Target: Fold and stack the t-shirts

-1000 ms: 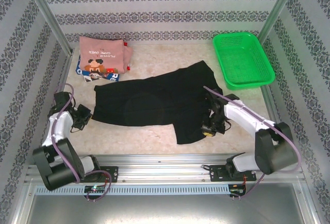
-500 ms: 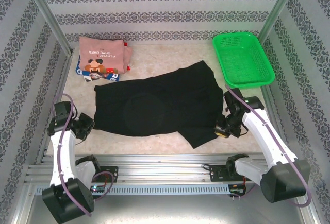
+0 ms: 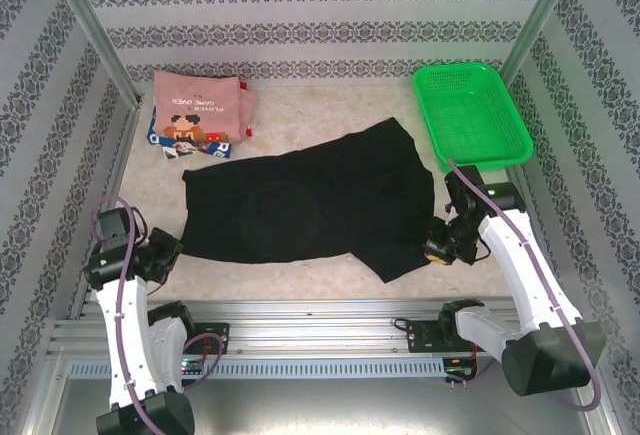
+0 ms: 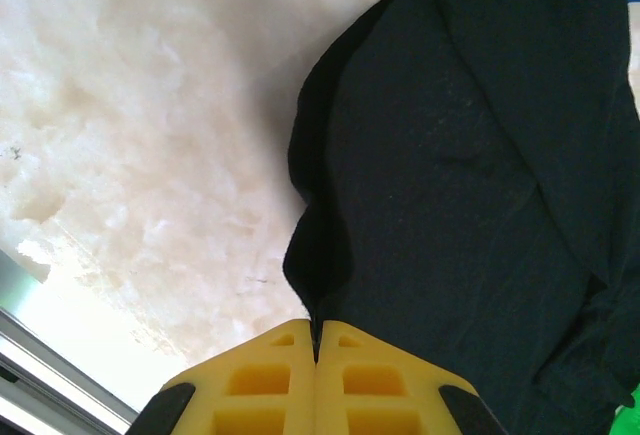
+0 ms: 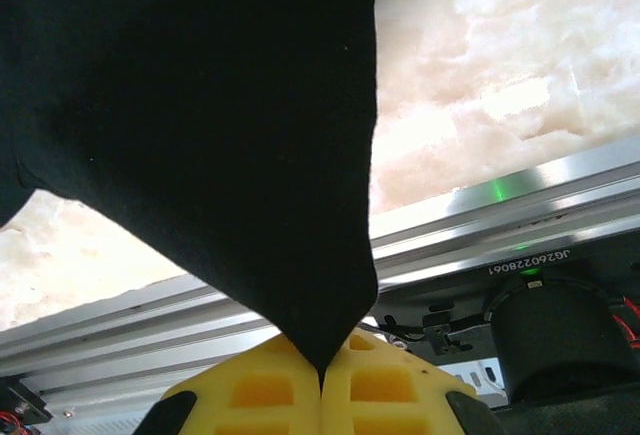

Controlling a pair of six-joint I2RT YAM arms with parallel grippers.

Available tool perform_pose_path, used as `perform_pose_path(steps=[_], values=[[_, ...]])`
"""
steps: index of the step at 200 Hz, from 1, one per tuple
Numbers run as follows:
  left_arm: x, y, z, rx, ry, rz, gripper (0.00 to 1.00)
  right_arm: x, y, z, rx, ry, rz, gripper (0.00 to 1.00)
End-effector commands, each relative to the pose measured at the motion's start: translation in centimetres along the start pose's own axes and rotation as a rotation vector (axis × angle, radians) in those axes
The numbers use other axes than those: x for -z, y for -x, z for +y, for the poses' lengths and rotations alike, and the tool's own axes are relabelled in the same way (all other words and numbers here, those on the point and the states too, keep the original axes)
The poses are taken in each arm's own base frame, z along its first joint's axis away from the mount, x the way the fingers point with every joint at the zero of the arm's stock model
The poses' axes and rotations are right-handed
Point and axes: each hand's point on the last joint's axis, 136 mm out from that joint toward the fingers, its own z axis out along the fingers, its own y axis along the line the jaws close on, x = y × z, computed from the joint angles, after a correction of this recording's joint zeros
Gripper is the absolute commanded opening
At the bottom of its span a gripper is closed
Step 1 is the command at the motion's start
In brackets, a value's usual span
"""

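Black cloth is taking up the middle of the pale marbled table (image 3: pixel 300 120): the large black t-shirt (image 3: pixel 300 205) is lying spread and mostly flat in the top external view, its broad body running from the left side across to the right, with one lobe reaching up toward the green mesh basket (image 3: pixel 455 67) and another pointing down toward the near edge. The left gripper (image 3: pixel 165 250) is raised at the shirt's near-left corner, and in the left wrist view its yellow fingers (image 4: pixel 260 385) are pressing together on a thin fold of the black t-shirt's (image 4: pixel 470 205) edge, which is rising out of the tip of the left gripper (image 4: pixel 316 340) and draping away across the stone. The right gripper (image 3: pixel 437 248) is sitting at the shirt's near-right corner, just beside the lower lobe; in the right wrist view its yellow fingers (image 5: pixel 255 385) are likewise closing tight on a pointed corner of the black t-shirt (image 5: pixel 200 105), the cloth fanning upward from the right gripper (image 5: pixel 321 370) over the table and the aluminium rail (image 5: pixel 500 205). At the far left corner the dusty-pink t-shirt (image 3: pixel 200 105) with its pixel-art figure is lying folded on top of the blue-and-white printed t-shirt (image 3: pixel 152 137), whose edges are peeking out beneath it, well apart from the black one. The basket is standing at the far right corner.
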Motion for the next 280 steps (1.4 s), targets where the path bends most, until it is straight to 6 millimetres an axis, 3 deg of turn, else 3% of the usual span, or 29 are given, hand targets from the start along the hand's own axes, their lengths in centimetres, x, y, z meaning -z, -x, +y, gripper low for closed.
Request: perform_pose_path(steps=[1,22,59,119,157,190,280], values=[[1.6,1.4,-1.8,-0.033,-0.014,-0.032,0.0,1.4,2.4,0.7,0.045,-0.012,-0.059,0.0],[2.6,3.0,-3.7,-0.076,-0.036,-0.068,0.0,2.8,5.4,2.2,0.091,-0.01,-0.115,0.0],[2.6,4.9,-6.5,-0.094,-0.091,-0.083,0.0,4.0,10.4,5.2,0.165,-0.01,-0.16,0.0],[0.4,6.8,-8.2,-0.115,-0.101,-0.074,0.0,3.0,16.4,9.8,0.258,0.009,-0.171,0.0],[-0.8,7.4,-7.7,-0.142,-0.058,-0.075,0.0,2.0,19.0,11.7,0.329,-0.023,-0.179,0.0],[-1.3,6.6,-6.6,-0.14,-0.036,-0.053,0.0,2.5,20.7,12.5,0.374,-0.055,-0.207,0.0],[-1.0,3.2,-2.0,-0.096,0.041,-0.036,0.0,3.1,21.3,14.0,0.492,-0.043,-0.216,0.0]])
